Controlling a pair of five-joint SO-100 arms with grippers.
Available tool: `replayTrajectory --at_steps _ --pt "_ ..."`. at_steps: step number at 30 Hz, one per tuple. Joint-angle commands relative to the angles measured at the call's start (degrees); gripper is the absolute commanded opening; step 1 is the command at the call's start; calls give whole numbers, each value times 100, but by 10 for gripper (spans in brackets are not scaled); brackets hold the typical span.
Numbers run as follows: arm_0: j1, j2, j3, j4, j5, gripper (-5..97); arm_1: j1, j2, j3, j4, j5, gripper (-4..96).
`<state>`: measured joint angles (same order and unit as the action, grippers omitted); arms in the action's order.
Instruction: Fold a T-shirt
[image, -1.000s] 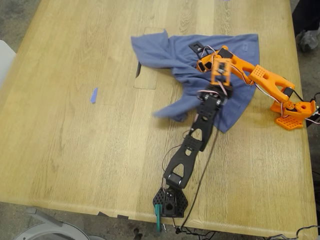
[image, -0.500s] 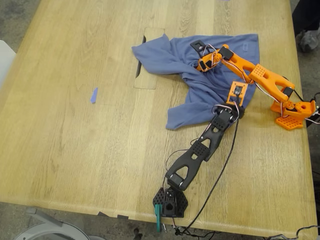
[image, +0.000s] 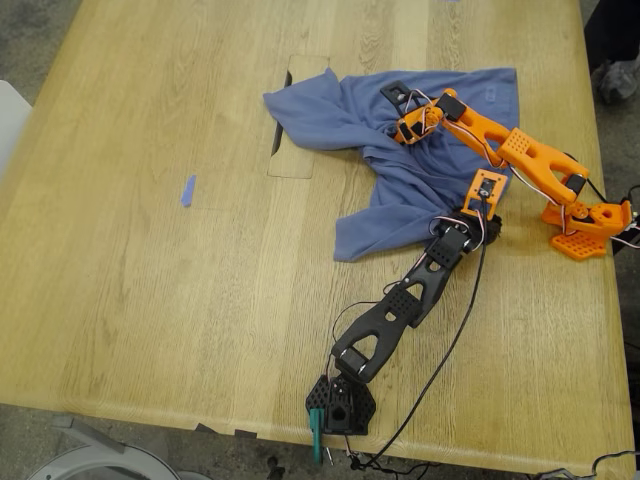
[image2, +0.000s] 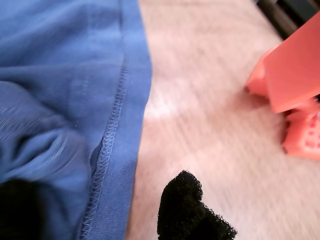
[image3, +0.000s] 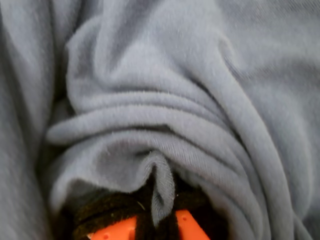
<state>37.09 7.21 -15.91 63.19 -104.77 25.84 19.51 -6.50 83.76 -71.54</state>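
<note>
Two arms are working on the T-shirt (image: 420, 170), which is lying bunched on the table (image: 150, 300) toward the exterior view's right. My second gripper (image: 405, 125) is pinching a fold of cloth, probably to pull it flat. Further right, my first gripper (image: 487, 190) is sitting at the hem, jaws apart and holding nothing.

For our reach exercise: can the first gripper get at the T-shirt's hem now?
Probably yes: my first gripper is right at the T-shirt's stitched hem, with only bare table beside it.
</note>
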Motion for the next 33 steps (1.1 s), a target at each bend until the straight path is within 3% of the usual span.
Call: replayTrajectory --at_steps 1,7,15,22,33 --pt "-167 1178 -308 563 62 521 -79 492 -97 114 18 0" --pt "-167 1354 -97 1081 220 561 -202 554 -88 264 35 0" --pt "-255 1037 1257 -721 404 571 -299 536 -88 334 62 0" --pt "-272 264 1310 -1459 483 568 -334 492 -88 360 70 0" --pt "-18 -220 1345 -1705 1055 438 -290 562 -88 387 79 0"
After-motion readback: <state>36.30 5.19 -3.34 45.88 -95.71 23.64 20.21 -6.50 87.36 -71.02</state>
